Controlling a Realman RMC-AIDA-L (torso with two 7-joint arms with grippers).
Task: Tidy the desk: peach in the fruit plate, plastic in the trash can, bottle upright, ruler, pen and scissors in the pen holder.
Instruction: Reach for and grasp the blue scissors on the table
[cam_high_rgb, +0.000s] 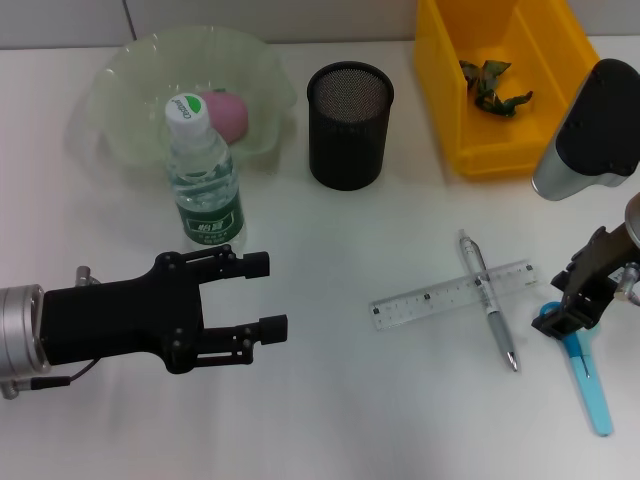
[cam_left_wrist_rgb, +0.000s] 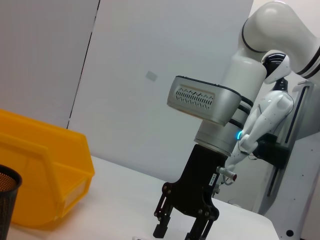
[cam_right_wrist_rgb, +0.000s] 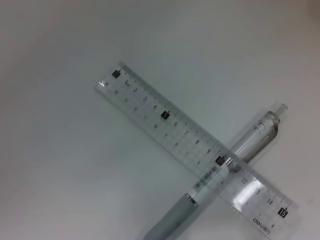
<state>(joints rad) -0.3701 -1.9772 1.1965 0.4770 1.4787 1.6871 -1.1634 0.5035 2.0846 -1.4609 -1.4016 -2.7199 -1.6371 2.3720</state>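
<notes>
The peach (cam_high_rgb: 227, 113) lies in the pale green fruit plate (cam_high_rgb: 120, 80). A clear bottle (cam_high_rgb: 204, 185) with a white cap stands upright in front of the plate. Crumpled green plastic (cam_high_rgb: 494, 86) sits in the yellow trash can (cam_high_rgb: 450, 90). The clear ruler (cam_high_rgb: 452, 293) (cam_right_wrist_rgb: 190, 145) and the pen (cam_high_rgb: 489, 305) (cam_right_wrist_rgb: 250, 145) lie crossed on the table. Blue scissors (cam_high_rgb: 588, 378) lie at the right. My right gripper (cam_high_rgb: 566, 312) (cam_left_wrist_rgb: 180, 231) is closed on the scissors' handles. My left gripper (cam_high_rgb: 271, 296) is open, raised, in front of the bottle and holding nothing.
The black mesh pen holder (cam_high_rgb: 349, 125) (cam_left_wrist_rgb: 6, 200) stands between the plate and the trash can, with nothing visible in it. The table's far edge meets a grey wall behind the plate.
</notes>
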